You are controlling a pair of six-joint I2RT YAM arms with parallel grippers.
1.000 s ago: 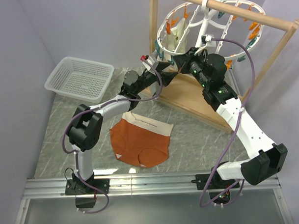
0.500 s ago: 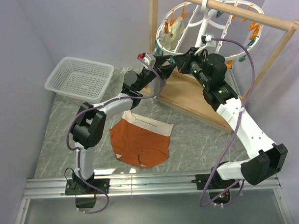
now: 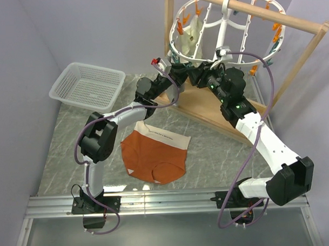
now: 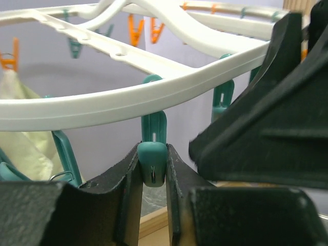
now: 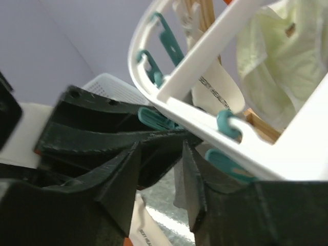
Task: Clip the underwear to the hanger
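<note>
At the near rim of the white plastic oval drying hanger (image 4: 102,105), both grippers are up among the pegs.

- Left gripper (image 4: 153,177): fingers clenched on the lower end of one teal plastic clothespin (image 4: 154,154), one pad flat on each side. I cannot tell whether the peg's mouth is open.
- Right gripper (image 5: 160,154): fingers apart, nothing between them. It hangs just beside the left one, under the same stretch of rim.
- Rust-orange fabric underwear with the wide cream waistband (image 3: 155,155): lies flat on the grey marbled table (image 3: 68,153), well apart from both grippers and untouched.
- A pale cream cloth (image 3: 194,38) hangs from pegs on the far-left side of the rack. The rack hooks over the rod of the wooden frame (image 3: 269,14).

Judgement: the step in hand is peg preparation, and garment pickup is not yet done.

Doing it well:
- Keep the squeeze on the peg's handle end only and pull straight — the rack hangs free and would swing under any side load.
- The empty right gripper looks the one to fetch the briefs. Pinch the waistband near a corner, so a single layer reaches the peg.
- Seat the band deep in the mouth before easing the left fingers off.
</note>
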